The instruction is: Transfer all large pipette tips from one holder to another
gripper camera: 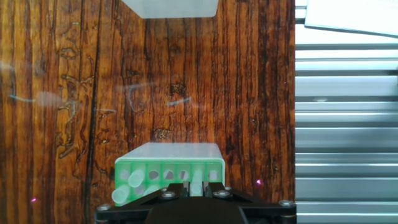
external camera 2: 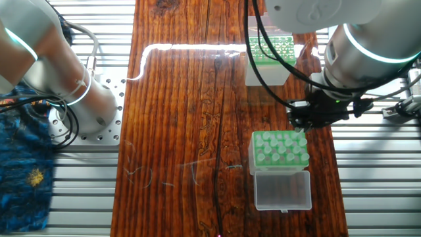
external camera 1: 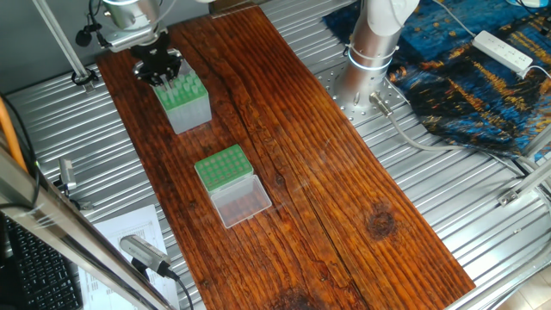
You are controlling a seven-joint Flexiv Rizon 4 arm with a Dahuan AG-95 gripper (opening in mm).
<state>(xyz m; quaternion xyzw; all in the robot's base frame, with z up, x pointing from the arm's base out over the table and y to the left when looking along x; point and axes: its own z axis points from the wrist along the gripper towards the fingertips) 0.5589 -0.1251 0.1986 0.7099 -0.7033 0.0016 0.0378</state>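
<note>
Setting: one long dark-stained wooden bench [external camera 1: 327, 172] is laid over ribbed metal decking, and two tip boxes are seen on it, well apart along its length.
Source box: one tall box with translucent grey sides and a green holed top plate [external camera 1: 183, 103] is placed near one end of the bench; in the hand view its top plate [gripper camera: 169, 171] lies at the bottom edge, by the fingers.
Tips: pale, whitish-green translucent plastic cones [external camera 2: 281, 149] are seen standing in the top plate of the source box in about three rows; an exact count cannot be made, since some are hidden by the gripper and glare, but roughly a dozen are visible.
Target rack: one tall box with translucent sides and a green holed top plate is set beside its one hinged clear plastic lid [external camera 1: 242, 201], which is swung open from the box's top edge; no tips can be made out in its holes.
Arm: one black two-finger gripper [external camera 1: 160, 72] is held directly over the source box, at the tips' upper ends.
Fingers: a single tip [gripper camera: 198, 184] is seen between the black fingers [gripper camera: 176, 189]; whether it is clamped cannot be told.
</note>
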